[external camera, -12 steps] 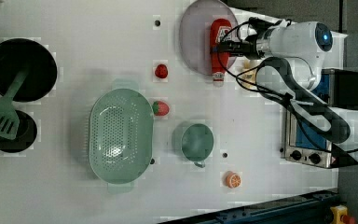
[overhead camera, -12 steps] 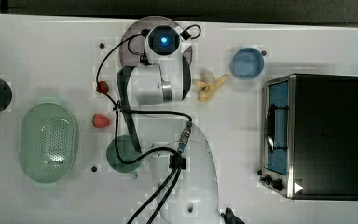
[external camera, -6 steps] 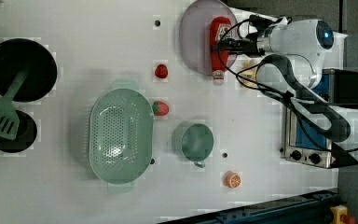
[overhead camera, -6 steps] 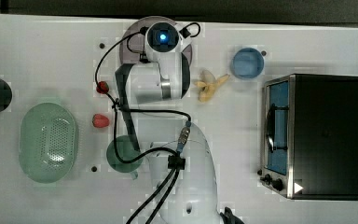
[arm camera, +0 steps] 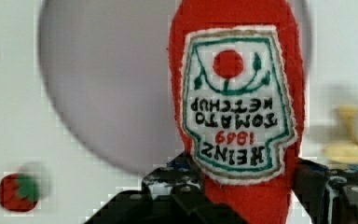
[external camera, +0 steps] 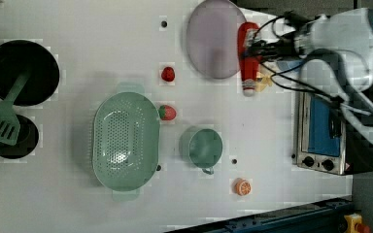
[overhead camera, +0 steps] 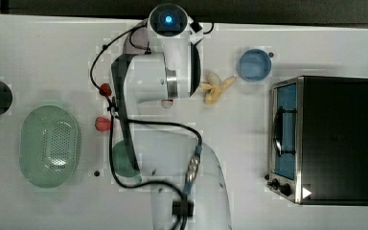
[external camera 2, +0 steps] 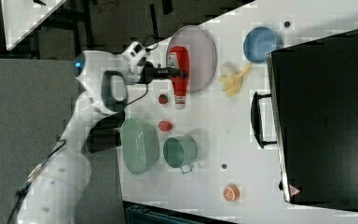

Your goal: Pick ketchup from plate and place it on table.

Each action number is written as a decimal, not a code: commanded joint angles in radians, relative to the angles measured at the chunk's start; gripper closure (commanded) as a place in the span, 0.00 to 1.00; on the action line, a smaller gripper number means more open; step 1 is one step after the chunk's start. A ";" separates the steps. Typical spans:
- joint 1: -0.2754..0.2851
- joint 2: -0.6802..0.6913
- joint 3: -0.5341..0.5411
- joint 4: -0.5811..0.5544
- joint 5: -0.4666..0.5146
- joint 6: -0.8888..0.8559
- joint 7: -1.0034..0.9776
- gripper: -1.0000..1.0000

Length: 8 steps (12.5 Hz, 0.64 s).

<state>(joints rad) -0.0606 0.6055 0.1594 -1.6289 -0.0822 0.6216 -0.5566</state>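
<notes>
The ketchup (external camera: 246,68) is a slim red bottle with a white label and pale tip. My gripper (external camera: 255,46) is shut on it, with a dark finger on each side of the bottle in the wrist view. There the ketchup (arm camera: 237,102) hangs above the lilac-grey plate (arm camera: 112,93), held by my gripper (arm camera: 247,186). In the left view the bottle sits at the right rim of the plate (external camera: 211,43). In the right view the ketchup (external camera 2: 181,88) overlaps the left edge of the plate (external camera 2: 200,51), its tip over the white table (external camera 2: 200,112).
A toaster oven (overhead camera: 326,139) stands at the top view's right, with a blue bowl (overhead camera: 255,64) and a banana (overhead camera: 215,88) beside it. A green basket (external camera: 126,141), green mug (external camera: 201,145), two strawberries (external camera: 168,74), an orange slice (external camera: 243,187) and black pans (external camera: 22,73) share the table.
The arm has risen. The ketchup has come up with it and shifted to the left view's right, from over the plate to its rim.
</notes>
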 commanded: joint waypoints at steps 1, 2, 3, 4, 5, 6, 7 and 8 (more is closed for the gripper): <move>-0.057 -0.185 0.000 0.050 0.080 -0.088 0.052 0.42; -0.070 -0.218 -0.002 0.048 0.118 -0.140 0.052 0.42; -0.083 -0.248 -0.007 0.048 0.146 -0.188 0.053 0.42; -0.095 -0.278 -0.016 0.047 0.154 -0.224 0.053 0.42; -0.103 -0.307 -0.029 0.039 0.154 -0.254 0.053 0.42; -0.111 -0.336 -0.044 0.023 0.154 -0.279 0.053 0.42; -0.114 -0.365 -0.061 -0.003 0.154 -0.308 0.054 0.42; -0.115 -0.393 -0.078 -0.036 0.154 -0.330 0.060 0.42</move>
<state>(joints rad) -0.1415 0.1992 0.1110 -1.6260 0.0699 0.3130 -0.5430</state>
